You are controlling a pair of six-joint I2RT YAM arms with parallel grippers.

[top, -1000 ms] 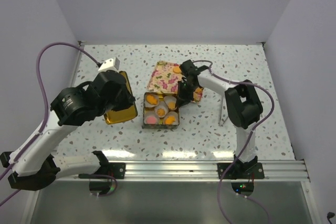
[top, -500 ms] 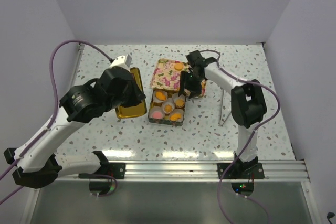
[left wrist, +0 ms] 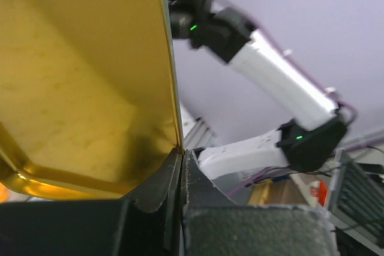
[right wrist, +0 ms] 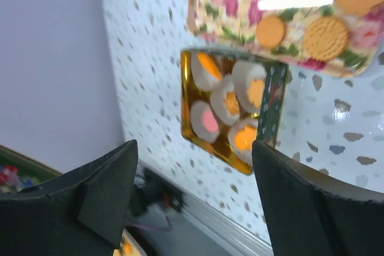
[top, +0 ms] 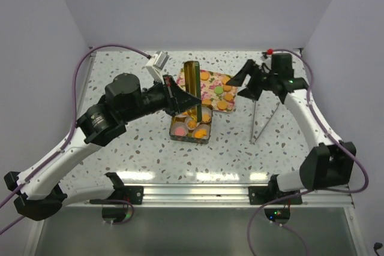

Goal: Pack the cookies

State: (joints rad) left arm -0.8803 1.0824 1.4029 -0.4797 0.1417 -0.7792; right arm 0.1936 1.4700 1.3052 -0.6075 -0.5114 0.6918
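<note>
Okay, left hand (top: 187,100) is clamped tight on the lower edge of the gold lid (top: 192,79). The lid is held upright on edge, over the far side of the open tin (top: 207,138). In the left wrist view the lid's shiny gold inside faces the camera, with the fingers (left wrist: 157,185) pinched together on its rim. The cookies (right wrist: 235,103) are partly packed: five white paper cups (right wrist: 210,69) in the tin hold orange ones and one pink. More orange and green ones lie loose on the floral tray (top: 193,91) just behind the tin. Right hand (top: 245,84) is spread apart and empty, raised above the table (top: 126,154) to the right of the tray.
</note>
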